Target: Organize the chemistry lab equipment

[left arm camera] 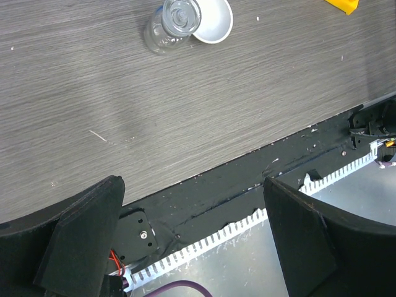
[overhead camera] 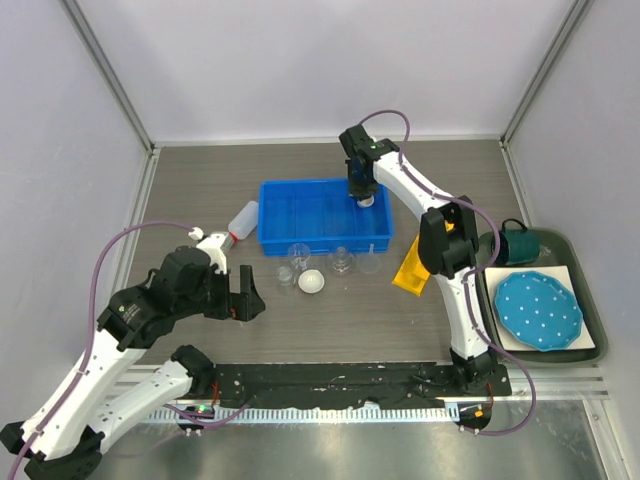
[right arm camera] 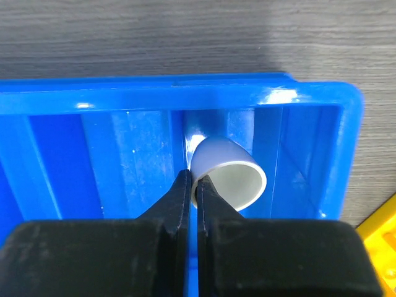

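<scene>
The left claw [left arm camera: 195, 216] hangs wide open and holds nothing, well above the near edge of the table [left arm camera: 185, 111]. Just beyond its tips stand a small glass beaker [left arm camera: 175, 20] and a loose white dish [left arm camera: 215, 21], touching each other. A red-capped squeeze bottle [overhead camera: 242, 220] lies farther off, beside the blue bin [overhead camera: 300, 215].

The right claw [right arm camera: 195, 189] is reached down into the far right compartment of that bin, pinched tight on the rim of the held dish [right arm camera: 232, 173], which sits tilted with its mouth toward the claw. A yellow rack [overhead camera: 412, 268] lies outside the bin, near and to the right of this claw.

The step in hand looks to be setting this dish into the bin. The next move probably calls for lowering it until it rests on the floor, then parting the jaws and lifting straight up, clear of the walls.
</scene>
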Tool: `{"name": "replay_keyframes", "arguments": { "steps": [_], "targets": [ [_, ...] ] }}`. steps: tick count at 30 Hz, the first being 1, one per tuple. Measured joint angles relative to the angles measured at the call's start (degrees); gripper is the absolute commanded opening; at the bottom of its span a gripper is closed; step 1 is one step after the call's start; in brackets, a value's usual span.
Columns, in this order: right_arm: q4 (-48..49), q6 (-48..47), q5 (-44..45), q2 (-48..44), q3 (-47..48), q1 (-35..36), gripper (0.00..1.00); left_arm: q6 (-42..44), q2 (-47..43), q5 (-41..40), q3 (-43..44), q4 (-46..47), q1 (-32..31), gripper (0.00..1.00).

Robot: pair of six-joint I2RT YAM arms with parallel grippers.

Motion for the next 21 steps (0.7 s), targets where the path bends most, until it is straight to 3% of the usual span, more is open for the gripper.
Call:
{"name": "replay_keyframes", "arguments": {
  "steps": [21],
  "targets": [
    [-0.9, -1.5, 3.8, 3.4, -1.3, 0.0, 0.05, 0.0, 0.0, -0.2, 0.0, 0.0, 0.0, 1.00]
  ]
}}
